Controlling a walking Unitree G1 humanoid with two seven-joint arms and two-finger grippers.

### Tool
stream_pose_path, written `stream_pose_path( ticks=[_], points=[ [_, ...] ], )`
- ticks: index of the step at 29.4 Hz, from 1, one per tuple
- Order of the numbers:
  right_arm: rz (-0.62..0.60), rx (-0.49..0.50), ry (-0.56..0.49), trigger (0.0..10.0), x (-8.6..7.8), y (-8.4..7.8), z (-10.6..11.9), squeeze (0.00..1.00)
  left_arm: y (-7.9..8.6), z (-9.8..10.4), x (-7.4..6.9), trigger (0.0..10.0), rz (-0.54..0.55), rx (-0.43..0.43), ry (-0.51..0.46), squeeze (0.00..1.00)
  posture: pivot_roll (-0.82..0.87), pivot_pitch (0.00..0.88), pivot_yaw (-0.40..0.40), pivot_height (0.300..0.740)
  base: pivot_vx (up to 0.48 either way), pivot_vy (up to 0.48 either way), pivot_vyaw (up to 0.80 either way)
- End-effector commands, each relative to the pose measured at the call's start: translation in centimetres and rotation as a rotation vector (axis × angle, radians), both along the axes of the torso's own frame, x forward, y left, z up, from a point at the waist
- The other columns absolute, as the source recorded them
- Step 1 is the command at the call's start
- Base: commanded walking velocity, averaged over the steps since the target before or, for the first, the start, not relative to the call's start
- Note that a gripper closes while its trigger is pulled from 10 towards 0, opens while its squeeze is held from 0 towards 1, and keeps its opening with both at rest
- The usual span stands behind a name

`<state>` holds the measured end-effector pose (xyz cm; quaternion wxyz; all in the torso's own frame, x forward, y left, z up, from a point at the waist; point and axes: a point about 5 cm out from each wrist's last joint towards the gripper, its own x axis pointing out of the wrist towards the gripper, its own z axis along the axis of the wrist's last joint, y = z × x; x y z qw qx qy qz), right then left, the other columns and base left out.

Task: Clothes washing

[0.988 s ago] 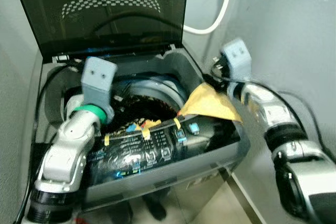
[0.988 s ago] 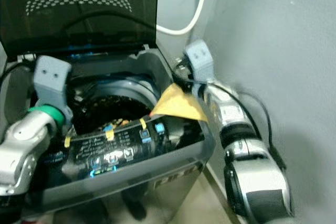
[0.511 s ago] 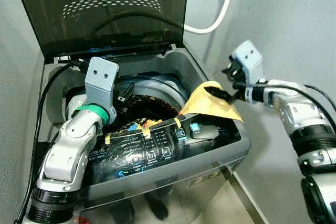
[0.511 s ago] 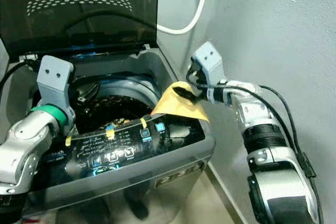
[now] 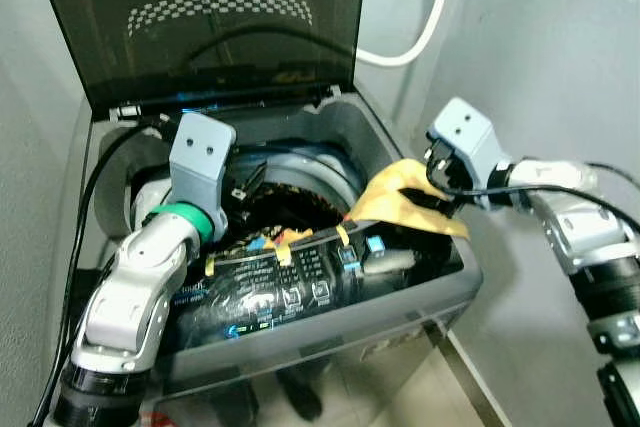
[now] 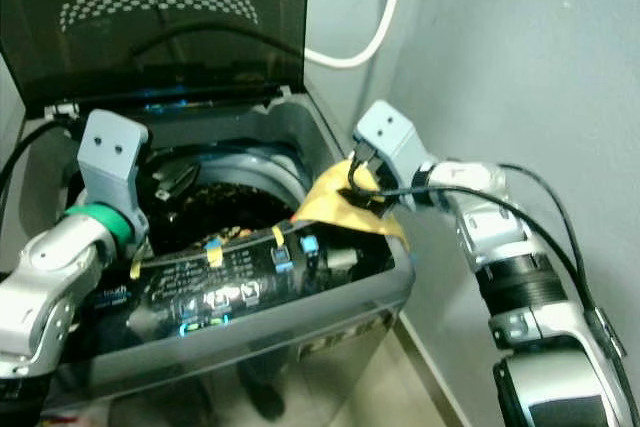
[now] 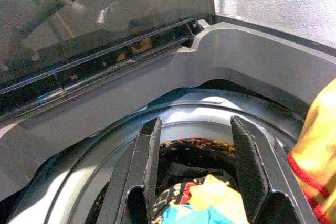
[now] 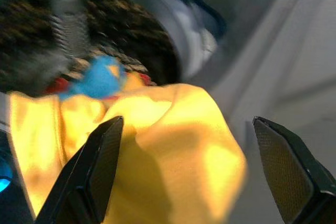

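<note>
My right gripper (image 8: 184, 166) has come down over the yellow cloth (image 5: 405, 197) from just behind it, fingers spread wide, pinching nothing. The cloth drapes the washing machine (image 5: 400, 292) rim at centre right, not inside the drum (image 7: 194, 156). My left gripper (image 7: 197, 169) hovers spread over the drum. The raised lid (image 5: 220, 17) fills the upper frame.

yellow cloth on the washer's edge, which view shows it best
The left eye view: the whole yellow cloth lies draped over the washer's right rim, the right gripper at it. The right wrist view shows a blurred close-up between open fingers; the left wrist view shows one edge.
</note>
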<state>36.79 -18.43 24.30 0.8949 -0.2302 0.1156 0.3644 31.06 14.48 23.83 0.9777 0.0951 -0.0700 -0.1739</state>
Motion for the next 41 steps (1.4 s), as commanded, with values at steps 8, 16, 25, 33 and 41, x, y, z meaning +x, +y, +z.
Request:
stream_pose_path(
  ticks=[8,16,25,33,41],
  points=[
    [-0.054,-0.024,0.24,10.0,-1.0,0.9,-5.6,0.0,-0.4,-0.3,-0.1,10.0,-0.017,0.002,0.018,0.0,0.15,0.046,0.038,0.74,0.0,0.0,0.0],
    [-0.172,0.116,0.255,0.0,-0.4,1.9,-6.8,0.0,-0.2,-0.3,0.0,10.0,-0.012,0.003,0.017,0.0,0.15,0.04,0.042,0.74,0.0,0.0,0.0],
    [-0.191,0.147,0.213,0.0,-0.1,2.0,-6.0,0.0,-0.2,-0.1,0.2,10.0,-0.009,0.006,0.008,0.0,0.15,0.029,0.045,0.74,0.0,0.0,0.0],
    [-0.145,0.107,0.195,0.0,-0.1,3.0,-5.6,0.0,-0.3,-0.1,0.2,10.0,-0.002,0.004,-0.001,0.0,0.15,0.017,0.036,0.74,0.0,0.0,0.0],
    [0.149,0.181,0.06,0.0,0.2,10.2,0.3,0.0,-0.5,0.0,0.2,10.0,0.002,-0.005,-0.011,0.0,0.15,0.029,0.022,0.74,0.0,0.0,0.0]
  ],
)
